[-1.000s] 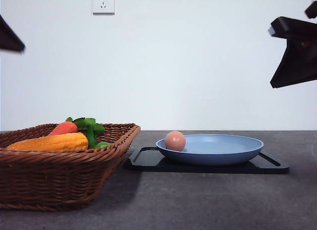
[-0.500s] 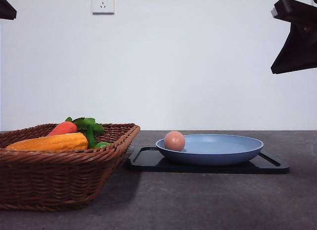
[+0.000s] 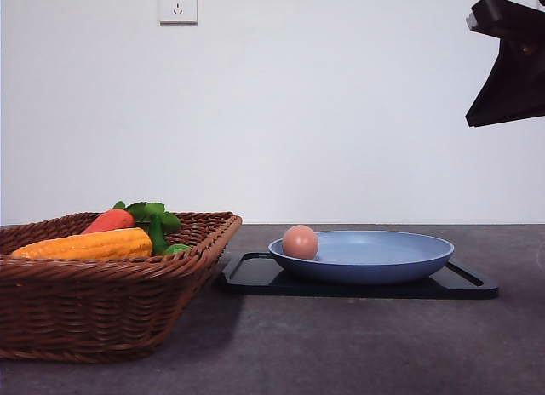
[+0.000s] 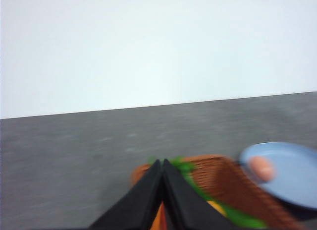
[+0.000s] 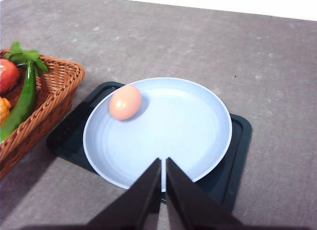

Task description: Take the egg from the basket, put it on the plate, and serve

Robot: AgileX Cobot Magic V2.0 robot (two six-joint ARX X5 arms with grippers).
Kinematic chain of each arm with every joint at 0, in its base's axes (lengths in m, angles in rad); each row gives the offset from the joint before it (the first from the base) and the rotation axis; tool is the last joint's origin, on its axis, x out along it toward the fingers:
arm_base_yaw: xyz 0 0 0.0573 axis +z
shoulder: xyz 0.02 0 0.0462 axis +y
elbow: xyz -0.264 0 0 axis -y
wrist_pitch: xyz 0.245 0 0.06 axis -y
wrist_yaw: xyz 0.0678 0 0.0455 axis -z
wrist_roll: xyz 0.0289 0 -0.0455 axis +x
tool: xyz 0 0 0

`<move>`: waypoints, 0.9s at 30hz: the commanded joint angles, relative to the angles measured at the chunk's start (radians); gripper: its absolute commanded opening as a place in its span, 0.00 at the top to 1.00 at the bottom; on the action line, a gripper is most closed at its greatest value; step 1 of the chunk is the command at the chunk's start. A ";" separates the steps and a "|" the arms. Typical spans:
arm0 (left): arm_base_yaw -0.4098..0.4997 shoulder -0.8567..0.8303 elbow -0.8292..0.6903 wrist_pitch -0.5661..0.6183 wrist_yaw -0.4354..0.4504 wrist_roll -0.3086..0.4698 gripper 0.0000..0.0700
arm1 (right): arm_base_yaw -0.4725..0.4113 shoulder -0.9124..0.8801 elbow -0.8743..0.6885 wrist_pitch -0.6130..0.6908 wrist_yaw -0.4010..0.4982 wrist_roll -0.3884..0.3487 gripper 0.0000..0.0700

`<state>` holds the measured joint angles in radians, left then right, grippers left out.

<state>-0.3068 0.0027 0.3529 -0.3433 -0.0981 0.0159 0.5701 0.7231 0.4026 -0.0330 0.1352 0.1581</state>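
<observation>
One egg (image 3: 301, 242) lies in one blue plate (image 3: 387, 260) on one black tray (image 3: 255, 276) beside one basket (image 3: 102, 306); both the left gripper (image 4: 162, 163) and right gripper (image 5: 163, 163) are closed, empty.

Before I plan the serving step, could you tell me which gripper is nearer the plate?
Right. The right gripper hangs above the plate; the left gripper is above the basket, off to the plate's side.

we count one egg (image 3: 301, 242), one light-blue plate (image 3: 400, 263), one black tray (image 3: 255, 276), one wicker basket (image 3: 94, 306), one carrot (image 3: 108, 220), one corn cob (image 3: 85, 244), one wall socket (image 3: 178, 4)
</observation>
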 commanded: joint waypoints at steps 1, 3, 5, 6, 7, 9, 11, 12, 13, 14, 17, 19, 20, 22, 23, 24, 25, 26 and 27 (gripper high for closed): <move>0.044 0.000 -0.028 0.022 0.000 0.045 1.00 | 0.008 0.005 0.005 0.011 0.005 0.011 1.00; 0.099 0.000 -0.069 0.034 0.001 0.032 1.00 | 0.008 0.005 0.005 0.011 0.004 0.011 1.00; 0.144 0.000 -0.114 0.039 0.001 0.010 1.00 | 0.008 0.005 0.005 0.011 0.004 0.011 1.00; 0.161 0.000 -0.139 0.043 0.001 0.000 1.00 | 0.008 0.005 0.005 0.011 0.005 0.011 1.00; 0.178 0.000 -0.165 0.049 0.001 -0.010 1.00 | 0.008 0.005 0.005 0.011 0.005 0.011 1.00; 0.201 0.000 -0.210 0.053 0.001 -0.024 1.00 | 0.008 0.005 0.005 0.011 0.005 0.011 1.00; 0.218 0.000 -0.254 0.053 0.001 -0.037 1.00 | 0.008 0.005 0.005 0.011 0.005 0.011 1.00; 0.223 0.000 -0.271 0.053 0.001 -0.045 1.00 | 0.008 0.005 0.005 0.011 0.005 0.011 1.00; 0.227 0.000 -0.287 0.053 0.001 -0.055 1.00 | 0.008 0.005 0.005 0.011 0.005 0.011 1.00; 0.230 0.000 -0.300 0.053 0.001 -0.063 1.00 | 0.008 0.005 0.005 0.011 0.005 0.011 1.00; 0.236 0.000 -0.314 0.071 0.003 -0.081 1.00 | 0.008 0.005 0.005 0.010 0.004 0.011 1.00; 0.237 0.000 -0.315 0.089 0.002 -0.081 1.00 | 0.008 0.005 0.005 0.011 0.005 0.011 1.00; 0.237 0.000 -0.316 0.093 0.002 -0.081 1.00 | 0.008 0.005 0.005 0.011 0.005 0.011 1.00; 0.238 0.000 -0.317 0.098 0.002 -0.081 1.00 | 0.008 0.005 0.005 0.011 0.004 0.011 1.00; 0.238 0.000 -0.320 0.099 0.002 -0.081 1.00 | 0.008 0.005 0.005 0.011 0.004 0.011 1.00; 0.238 0.000 -0.325 0.104 0.002 -0.081 1.00 | 0.008 0.005 0.005 0.011 0.005 0.011 1.00; 0.238 0.000 -0.331 0.113 0.003 -0.081 1.00 | 0.008 0.005 0.005 0.011 0.005 0.011 1.00; 0.238 0.000 -0.337 0.136 0.003 -0.081 1.00 | 0.008 0.005 0.005 0.011 0.005 0.011 1.00; 0.238 0.000 -0.344 0.159 0.003 -0.081 1.00 | 0.008 0.005 0.005 0.011 0.004 0.011 1.00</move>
<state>-0.0716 0.0033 0.0320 -0.1814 -0.0982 -0.0551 0.5702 0.7223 0.4026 -0.0330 0.1352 0.1585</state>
